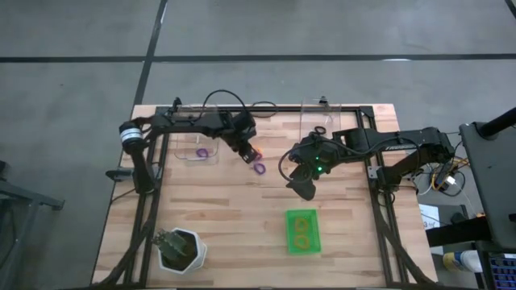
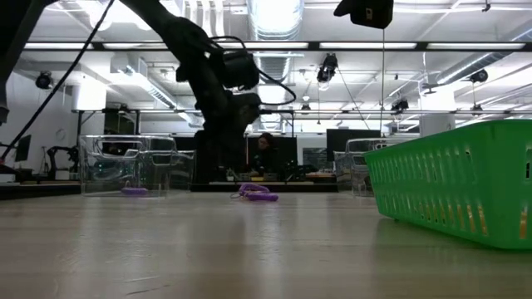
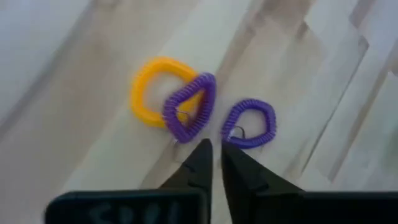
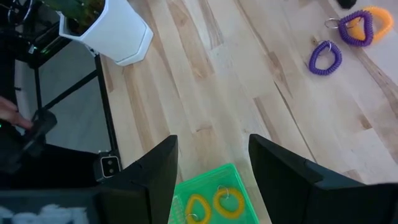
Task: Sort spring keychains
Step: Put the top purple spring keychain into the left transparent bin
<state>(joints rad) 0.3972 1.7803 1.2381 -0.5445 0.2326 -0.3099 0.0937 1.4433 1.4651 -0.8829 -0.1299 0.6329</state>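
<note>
Three spring keychains lie together on the wood: a yellow loop, a purple loop lying across it, and a second purple loop beside them. My left gripper hovers just over them, shut, its tips between the two purple loops. One of the purple loops shows in the high view and the low view. My right gripper is open above the green tray, which holds two orange-yellow loops. The left clear bin holds a purple loop, the far bin a black one.
The left clear bin sits near the left arm and the other clear bin at the far edge. A white pot with a plant stands at the near left corner. Bare wood lies between the loops and the tray.
</note>
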